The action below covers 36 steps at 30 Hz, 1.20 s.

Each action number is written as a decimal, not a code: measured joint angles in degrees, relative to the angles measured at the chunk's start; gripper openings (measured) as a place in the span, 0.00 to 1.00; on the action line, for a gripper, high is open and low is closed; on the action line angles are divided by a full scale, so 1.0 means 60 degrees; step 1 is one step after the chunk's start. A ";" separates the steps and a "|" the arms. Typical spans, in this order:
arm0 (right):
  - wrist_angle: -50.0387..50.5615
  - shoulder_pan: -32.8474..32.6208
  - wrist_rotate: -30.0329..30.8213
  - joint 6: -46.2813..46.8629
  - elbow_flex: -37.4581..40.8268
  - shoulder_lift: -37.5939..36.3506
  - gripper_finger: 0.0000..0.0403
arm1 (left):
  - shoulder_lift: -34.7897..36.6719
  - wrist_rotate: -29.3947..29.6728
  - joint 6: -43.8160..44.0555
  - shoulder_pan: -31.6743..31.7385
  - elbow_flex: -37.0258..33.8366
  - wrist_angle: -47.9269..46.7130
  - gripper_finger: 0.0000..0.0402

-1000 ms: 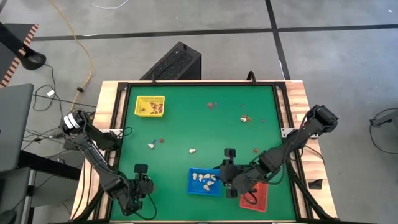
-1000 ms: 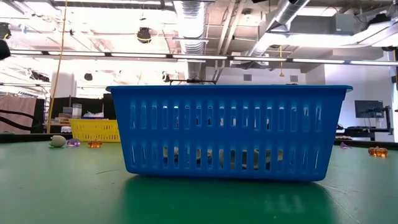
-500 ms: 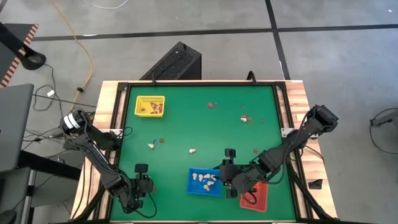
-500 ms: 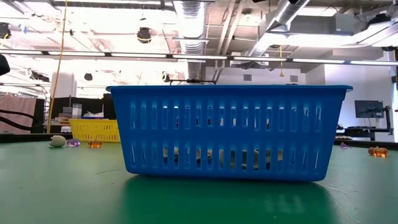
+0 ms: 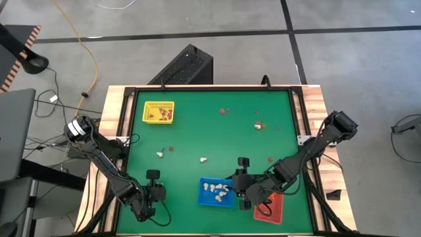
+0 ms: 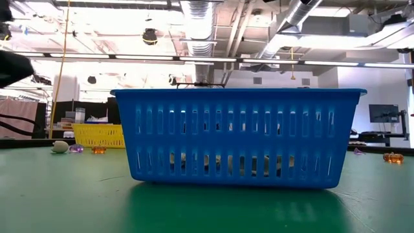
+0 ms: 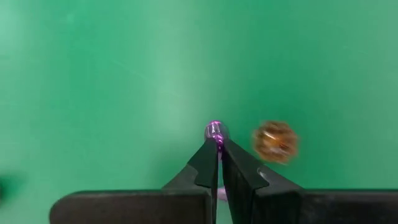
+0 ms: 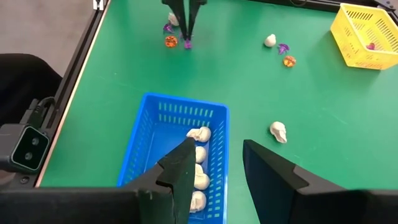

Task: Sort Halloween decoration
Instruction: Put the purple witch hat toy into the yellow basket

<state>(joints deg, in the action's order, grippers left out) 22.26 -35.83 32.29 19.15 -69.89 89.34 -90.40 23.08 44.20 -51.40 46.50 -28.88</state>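
The left gripper (image 7: 218, 146), fingers pinched on a purple trinket (image 7: 214, 130), sits low on the green worktop (image 7: 124, 74), an orange trinket (image 7: 275, 140) just beside its tips. The right gripper (image 8: 214, 163) (fingers apart, holding nothing) hovers over the blue tray (image 8: 146, 149) of whitish trinkets (image 8: 199, 134).

On the table (image 5: 197, 131), one tray (image 5: 158, 112) sits in the far left corner. Two more trays (image 5: 216, 192) (image 5: 270, 207) lie side by side at the near edge, with small trinkets (image 5: 204, 160) scattered farther out.
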 joint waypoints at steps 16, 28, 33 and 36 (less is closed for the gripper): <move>0.0149 0.0000 0.0447 -0.0003 0.0000 0.0001 0.41 | 0.1426 0.4637 -0.3158 0.1802 0.0013 0.0876 0.01; 0.0527 0.0326 0.0525 0.0335 0.0000 0.0000 0.41 | 0.5202 0.0696 -0.5728 1.0801 0.0011 -0.1528 0.00; 0.1081 0.0504 0.0499 0.0665 0.0000 -0.0001 0.41 | 0.5244 -0.0775 -0.5459 1.4000 0.0011 -0.1492 0.00; 0.1474 0.0585 0.0482 0.0842 0.0000 0.0001 0.41 | 0.4912 -0.1071 -0.5343 1.5020 0.0011 -0.1516 0.02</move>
<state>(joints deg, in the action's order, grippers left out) 31.11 -32.33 35.18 24.21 -69.89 89.34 -60.93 16.65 12.14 38.72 46.57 -37.98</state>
